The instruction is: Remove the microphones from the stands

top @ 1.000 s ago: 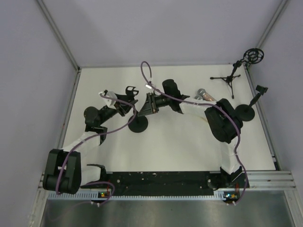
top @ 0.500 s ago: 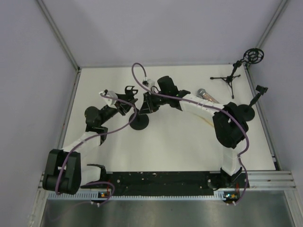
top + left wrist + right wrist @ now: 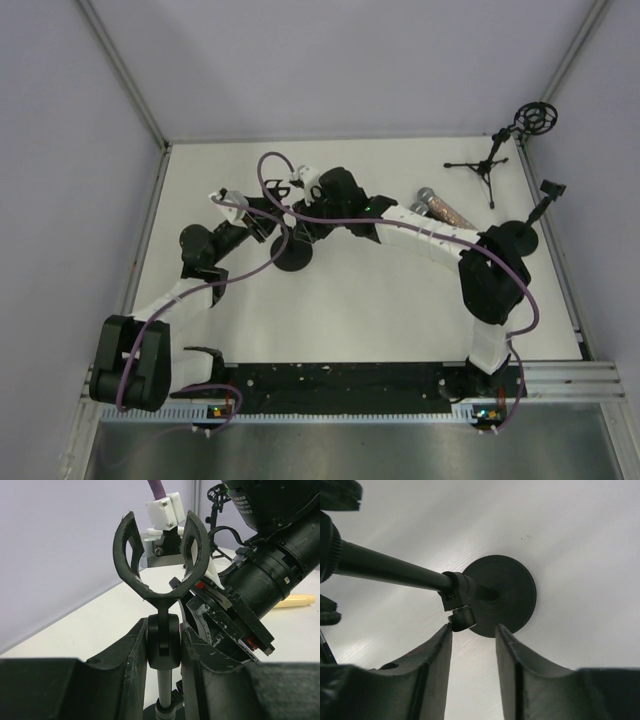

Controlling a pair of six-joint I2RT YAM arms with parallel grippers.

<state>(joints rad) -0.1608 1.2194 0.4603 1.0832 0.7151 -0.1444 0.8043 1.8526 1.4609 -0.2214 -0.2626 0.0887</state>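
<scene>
Microphone [image 3: 437,207] is lying on the table [image 3: 380,300], well right of the stand [image 3: 293,262], whose clip [image 3: 160,555] is empty. My right end effector [image 3: 473,630] just turned beside the stand and spread, holding nothing; left end effector [image 3: 164,645] pinches the stand under that clip. Looks basically done

i read the table [image 3: 380,300] as plain white, no pattern. the stand [image 3: 162,640] is matte black from clip to base. the microphone [image 3: 437,205] has a silver-grey head and a tan-gold body. the cable [image 3: 158,487] is purple with a white connector. the left arm [image 3: 165,295] and right arm [image 3: 415,230] have white links and black joints. the walls [image 3: 350,60] are pale lilac-grey.
</scene>
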